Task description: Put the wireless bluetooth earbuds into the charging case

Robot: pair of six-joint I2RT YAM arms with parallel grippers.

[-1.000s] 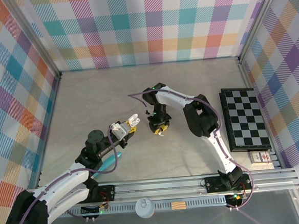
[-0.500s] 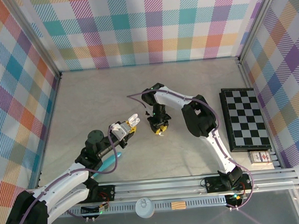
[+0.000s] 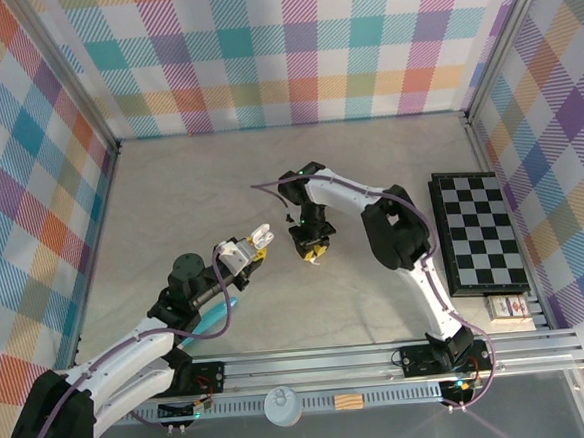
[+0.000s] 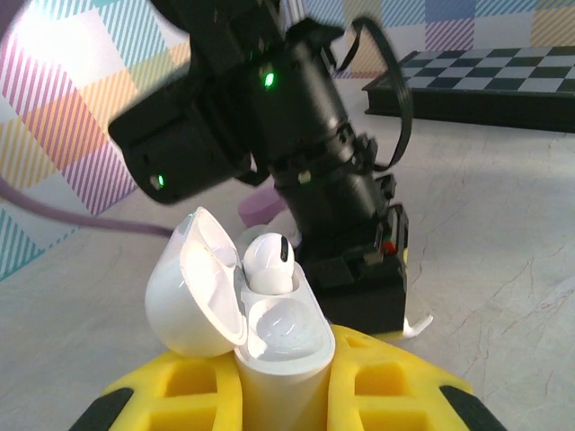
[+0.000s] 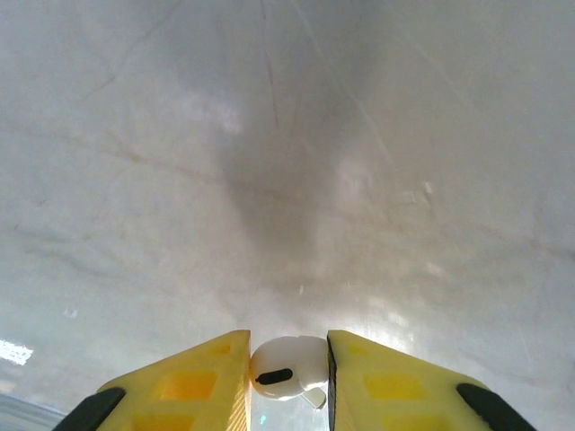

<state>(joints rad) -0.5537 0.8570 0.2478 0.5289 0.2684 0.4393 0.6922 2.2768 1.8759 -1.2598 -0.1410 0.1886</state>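
1. The right gripper [image 5: 287,352] is closed on a white earbud [image 5: 286,370], which is pinched between its yellow fingers [image 5: 198,382] over the pale table [image 5: 269,135].
2. The left gripper [image 4: 286,382] is clamped on the white charging case [image 4: 278,359], which stands upright with its lid [image 4: 193,287] swung open.
3. A second earbud [image 4: 269,260] sits in the case's far socket. The near socket [image 4: 283,325] is a bare hollow.
4. In the top view, the two grippers are near each other at mid-table. A chessboard [image 3: 480,231] lies well apart, by the right edge.
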